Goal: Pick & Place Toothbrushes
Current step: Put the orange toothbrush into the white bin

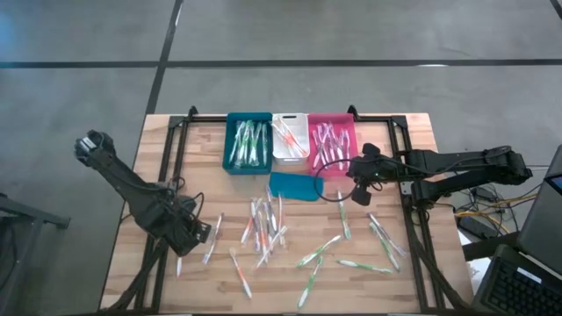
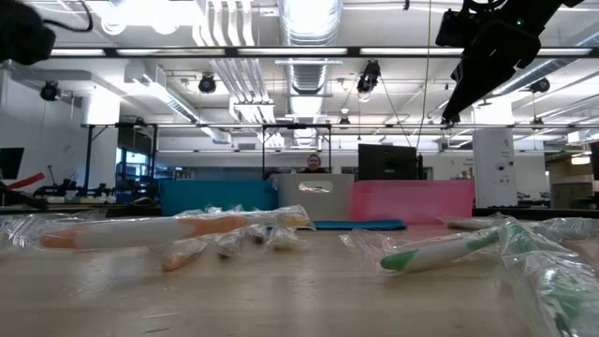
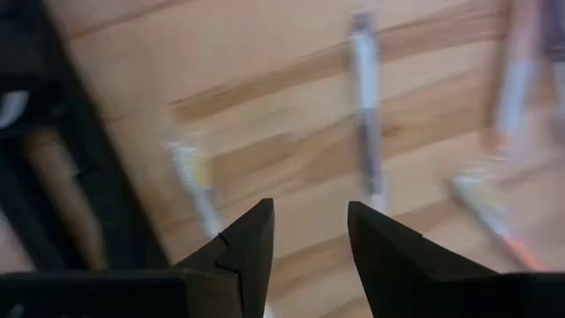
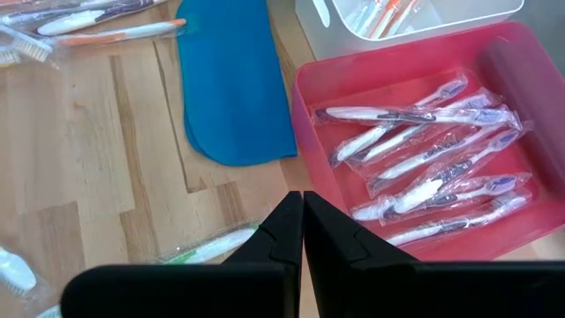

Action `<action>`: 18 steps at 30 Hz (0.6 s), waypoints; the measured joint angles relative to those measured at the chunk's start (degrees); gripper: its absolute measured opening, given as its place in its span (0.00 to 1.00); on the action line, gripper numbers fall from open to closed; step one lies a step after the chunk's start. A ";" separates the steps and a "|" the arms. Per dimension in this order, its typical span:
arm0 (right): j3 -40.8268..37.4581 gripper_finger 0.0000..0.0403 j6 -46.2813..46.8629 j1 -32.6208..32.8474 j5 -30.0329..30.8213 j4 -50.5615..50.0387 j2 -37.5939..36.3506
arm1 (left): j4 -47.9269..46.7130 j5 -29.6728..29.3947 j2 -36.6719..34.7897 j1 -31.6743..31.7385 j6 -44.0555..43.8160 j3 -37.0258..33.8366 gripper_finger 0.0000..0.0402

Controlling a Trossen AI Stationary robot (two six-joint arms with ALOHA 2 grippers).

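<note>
Several toothbrushes (image 3: 366,115) lie beyond the left gripper (image 3: 309,234), jaws parted, empty; right gripper (image 4: 303,216) clenched.

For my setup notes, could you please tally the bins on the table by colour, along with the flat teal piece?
Teal bin: 1
White bin: 1
Pink bin: 1
Flat teal piece: 1
Total: 4

You've got a desk (image 1: 219,281) of pale planked wood, matt with visible grain. The toothbrushes (image 4: 424,163) sit in clear, crinkly, glossy plastic wrap. The pink bin (image 4: 309,106) is smooth plastic. The teal lid (image 4: 229,97) looks matt. Both claws' fingers (image 3: 252,252) are matt black.
</note>
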 joint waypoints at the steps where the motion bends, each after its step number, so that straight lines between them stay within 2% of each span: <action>1: 0.00 0.02 -0.01 0.01 0.01 0.00 0.02 | -0.61 1.13 0.49 0.00 -0.39 -0.38 0.38; 10: 0.00 0.02 -0.03 0.01 0.03 0.03 0.01 | -2.38 11.73 8.38 0.07 0.02 -1.52 0.38; 18: 0.00 0.02 0.02 0.01 0.04 0.31 0.01 | -4.27 15.14 14.95 0.66 0.16 -1.54 0.38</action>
